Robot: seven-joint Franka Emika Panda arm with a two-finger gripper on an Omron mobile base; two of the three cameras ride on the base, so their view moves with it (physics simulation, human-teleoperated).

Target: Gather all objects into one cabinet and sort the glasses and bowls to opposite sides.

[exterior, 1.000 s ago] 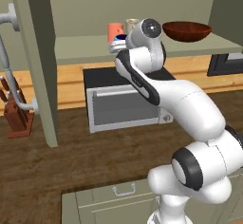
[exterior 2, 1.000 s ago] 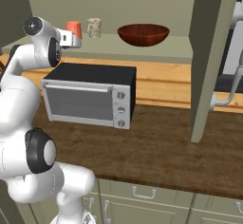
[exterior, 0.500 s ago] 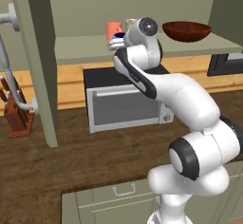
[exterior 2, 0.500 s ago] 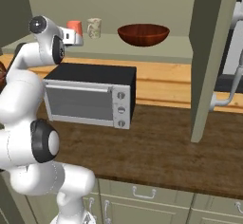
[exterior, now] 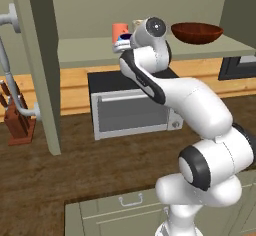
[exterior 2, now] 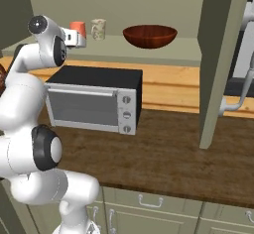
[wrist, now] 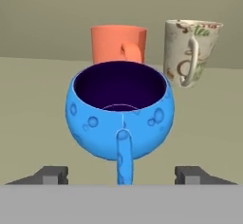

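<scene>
I judge the gathering done: all four vessels sit on the cabinet shelf [exterior 2: 188, 47]. The sorting looks finished. My gripper [wrist: 123, 174] has its fingers spread wide, either side of the blue cup's [wrist: 121, 116] handle, not touching it. The orange cup [wrist: 118, 44] stands at 12 o'clock behind it, and the pale mug [wrist: 190, 52] is at 1 o'clock. The brown bowl [exterior 2: 150, 35] sits well apart, towards the shelf's right side. Every vessel I can see into looks empty.
</scene>
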